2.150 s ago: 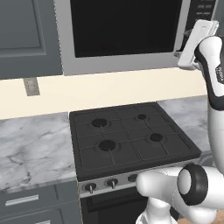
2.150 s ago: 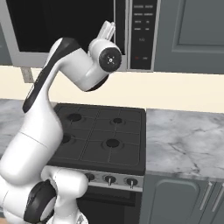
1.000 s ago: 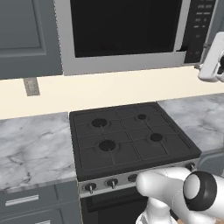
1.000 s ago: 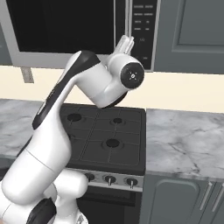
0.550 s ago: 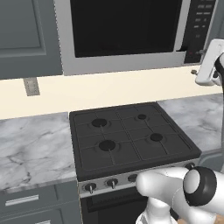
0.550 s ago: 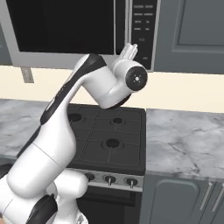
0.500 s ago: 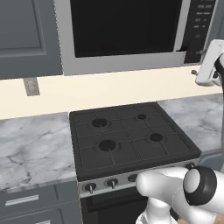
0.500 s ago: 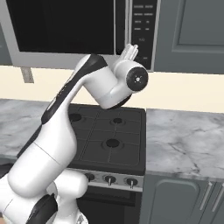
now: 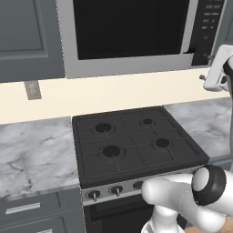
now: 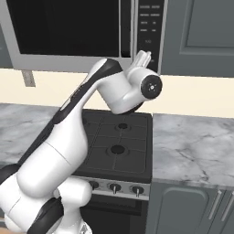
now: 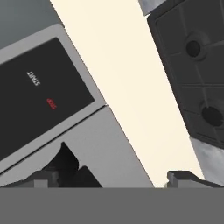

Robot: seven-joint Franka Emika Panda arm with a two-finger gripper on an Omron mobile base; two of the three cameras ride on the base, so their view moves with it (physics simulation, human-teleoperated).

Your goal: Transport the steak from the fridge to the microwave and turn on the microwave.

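Microwave (image 9: 129,38): mounted above the black stove (image 9: 136,145), dark glass door closed, button panel (image 10: 150,27) at its right end.
My pincer (image 11: 109,179): spread wide, holding nothing, raised near the microwave's lower right corner; in the hand view my fingertips (image 11: 43,178) sit below the panel's START and STOP labels (image 11: 41,89).
Steak: I cannot tell where it is.
Counter (image 10: 192,146): grey marble on both sides of the stove.
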